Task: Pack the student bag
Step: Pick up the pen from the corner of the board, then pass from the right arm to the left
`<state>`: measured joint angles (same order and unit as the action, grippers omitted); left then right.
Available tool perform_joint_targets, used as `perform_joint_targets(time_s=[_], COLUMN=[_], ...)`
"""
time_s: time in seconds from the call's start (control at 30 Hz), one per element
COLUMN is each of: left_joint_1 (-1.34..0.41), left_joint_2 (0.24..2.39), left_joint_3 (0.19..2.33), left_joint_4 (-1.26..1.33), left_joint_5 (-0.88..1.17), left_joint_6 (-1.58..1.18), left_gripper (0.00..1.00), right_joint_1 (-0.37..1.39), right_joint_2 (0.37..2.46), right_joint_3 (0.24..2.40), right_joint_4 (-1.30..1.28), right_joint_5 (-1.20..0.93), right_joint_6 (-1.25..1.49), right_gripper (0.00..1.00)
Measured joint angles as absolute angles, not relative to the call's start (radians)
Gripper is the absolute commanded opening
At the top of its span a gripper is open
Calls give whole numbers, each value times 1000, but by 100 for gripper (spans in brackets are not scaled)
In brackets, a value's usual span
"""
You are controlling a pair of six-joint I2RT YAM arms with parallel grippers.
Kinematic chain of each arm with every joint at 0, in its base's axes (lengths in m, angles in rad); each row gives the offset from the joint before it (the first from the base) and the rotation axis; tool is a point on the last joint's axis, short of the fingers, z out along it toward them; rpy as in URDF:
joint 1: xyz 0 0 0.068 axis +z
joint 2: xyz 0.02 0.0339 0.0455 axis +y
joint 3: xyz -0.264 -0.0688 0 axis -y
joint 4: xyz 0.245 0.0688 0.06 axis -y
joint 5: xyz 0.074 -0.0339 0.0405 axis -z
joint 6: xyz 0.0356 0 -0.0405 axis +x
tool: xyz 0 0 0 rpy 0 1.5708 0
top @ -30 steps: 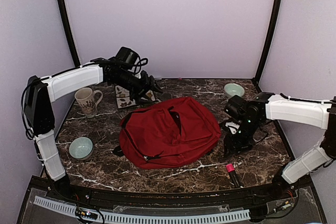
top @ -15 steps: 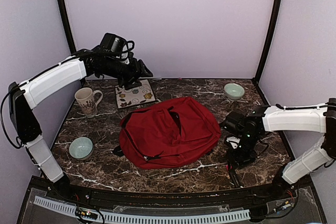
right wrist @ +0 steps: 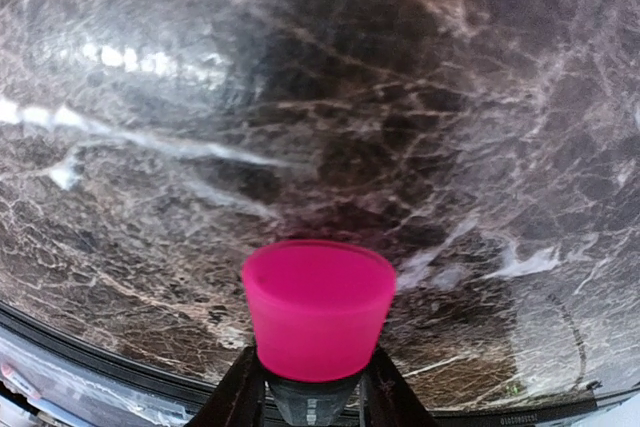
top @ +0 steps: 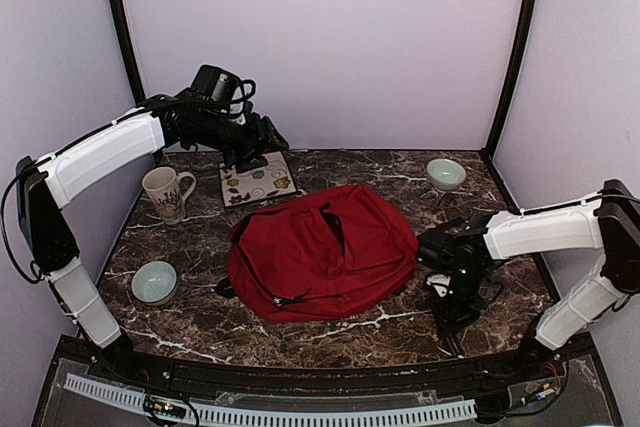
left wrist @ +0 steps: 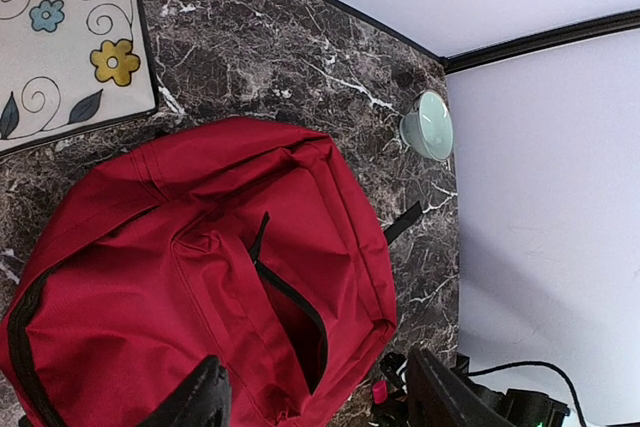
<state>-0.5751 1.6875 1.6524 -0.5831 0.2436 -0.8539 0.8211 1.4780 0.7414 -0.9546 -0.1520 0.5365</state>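
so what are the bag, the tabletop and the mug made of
Student bag: soft matte woven fabric, going by its slump and creases. Table: polished dark marble or marble-look laminate, white-veined with glare patches. Mug: probably glazed ceramic, cream and smooth; too small to be sure.

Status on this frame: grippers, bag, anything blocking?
Left gripper open, raised near floral mat. Right gripper shut on pink-capped marker beside bag. Student bag flat mid-table, front pocket unzipped. Nothing blocking the pocket.

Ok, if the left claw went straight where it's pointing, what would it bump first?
Probably the red backpack, near its open pocket. The left gripper points down at it, though depth is unclear.
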Motion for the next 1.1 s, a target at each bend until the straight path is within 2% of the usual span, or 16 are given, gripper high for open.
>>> perform_joint_targets(time_s=[0.17, 0.53, 0.9, 1.1], left_joint_1=[-575, -575, -573, -569], left_joint_2=[1694, 1728, 1739, 1740], left_joint_3=[1654, 1674, 1713, 1737], left_joint_4=[-581, -571, -534, -509], left_joint_5=[242, 242, 259, 269], left_joint_6=[-849, -845, -813, -773], left_gripper=[62, 60, 60, 60], right_joint_1=[823, 807, 641, 554], right_joint_2=[1522, 1538, 1536, 1535], right_joint_3=[777, 895, 1053, 1216], right_joint_4=[-982, -917, -907, -910], right_joint_5=[-137, -61, -83, -93], right_joint_6=[517, 456, 442, 428], right_gripper=[21, 15, 14, 7])
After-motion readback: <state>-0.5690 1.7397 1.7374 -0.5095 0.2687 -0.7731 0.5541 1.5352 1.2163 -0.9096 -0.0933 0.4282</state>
